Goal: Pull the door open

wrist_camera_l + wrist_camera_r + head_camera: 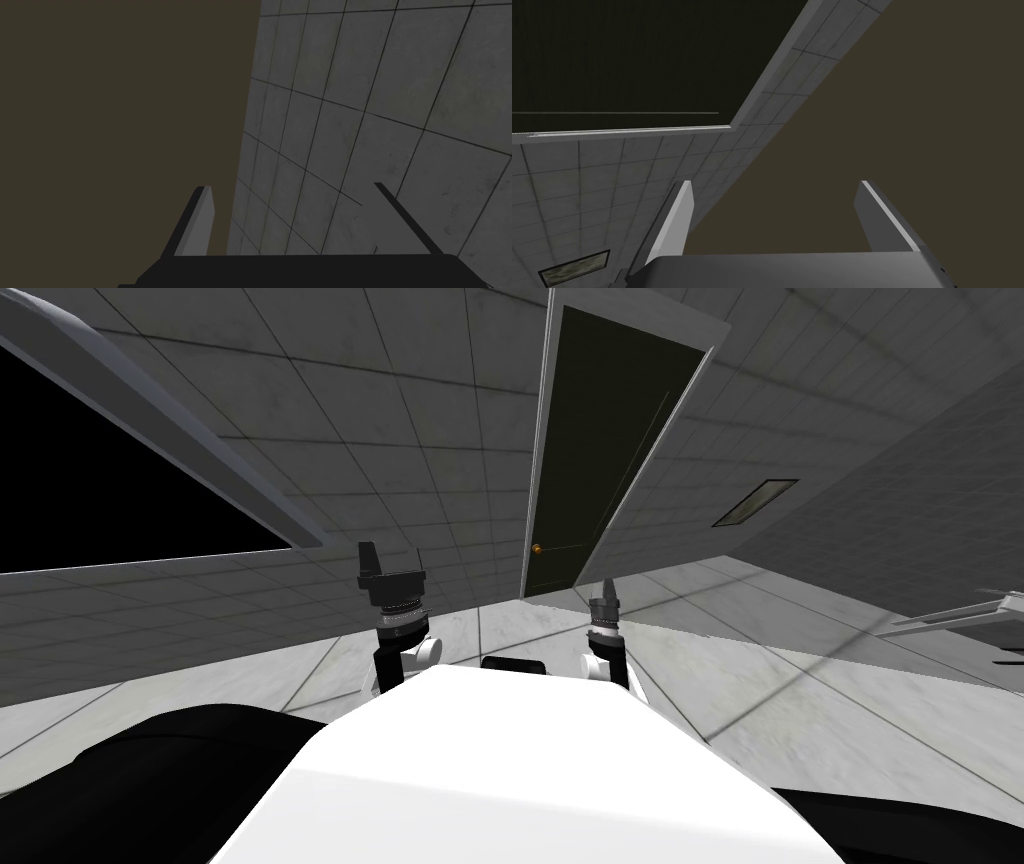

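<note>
A dark door (610, 458) in a pale frame (545, 438) stands in the tiled wall ahead, across a stretch of floor. A small brass knob (537, 549) sits low on its left edge. My right gripper (607, 588) is raised in front of my chest, well short of the door and to the right of the knob. In the right wrist view the right gripper (777, 210) is open with nothing between its fingers, and the door's dark panel (612, 60) lies far beyond it. My left gripper (393, 556) is raised to the knob's left, and in the left wrist view it (300, 210) is open and empty.
A black area (100, 478) lies beyond a pale grey ledge (170, 428) on the left. A small framed panel (755, 501) hangs on the wall to the right of the door. A pale grey fixture (960, 613) juts in at the right edge. Pale tiled floor (800, 688) runs to the door.
</note>
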Controlling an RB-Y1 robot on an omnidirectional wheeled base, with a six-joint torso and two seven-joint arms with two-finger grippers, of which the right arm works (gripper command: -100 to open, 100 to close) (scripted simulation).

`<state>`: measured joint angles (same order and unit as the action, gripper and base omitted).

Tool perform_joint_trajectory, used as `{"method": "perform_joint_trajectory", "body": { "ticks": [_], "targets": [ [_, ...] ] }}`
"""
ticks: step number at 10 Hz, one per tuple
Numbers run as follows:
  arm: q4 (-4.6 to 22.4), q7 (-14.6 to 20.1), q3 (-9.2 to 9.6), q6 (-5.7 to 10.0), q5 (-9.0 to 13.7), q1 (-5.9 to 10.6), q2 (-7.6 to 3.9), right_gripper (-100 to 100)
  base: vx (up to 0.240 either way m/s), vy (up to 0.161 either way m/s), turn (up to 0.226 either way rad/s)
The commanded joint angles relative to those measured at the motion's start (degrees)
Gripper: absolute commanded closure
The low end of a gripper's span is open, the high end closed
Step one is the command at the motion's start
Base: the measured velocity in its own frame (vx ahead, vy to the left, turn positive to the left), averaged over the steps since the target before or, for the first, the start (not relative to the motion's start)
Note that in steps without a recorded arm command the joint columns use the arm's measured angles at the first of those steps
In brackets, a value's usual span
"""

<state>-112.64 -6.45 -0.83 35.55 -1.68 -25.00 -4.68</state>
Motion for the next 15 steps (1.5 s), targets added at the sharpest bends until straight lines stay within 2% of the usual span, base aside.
{"method": "perform_joint_trajectory", "body": {
  "ticks": [1,15],
  "targets": [
    [1.8,-1.5,-0.16,0.52,-0.6,0.58,-0.4,-100,0.095,0.006,0.008],
    [22.6,-16.4,-1.27,6.22,-6.8,8.52,-3.08,-100,0.098,0.0,0.009]
  ]
}}
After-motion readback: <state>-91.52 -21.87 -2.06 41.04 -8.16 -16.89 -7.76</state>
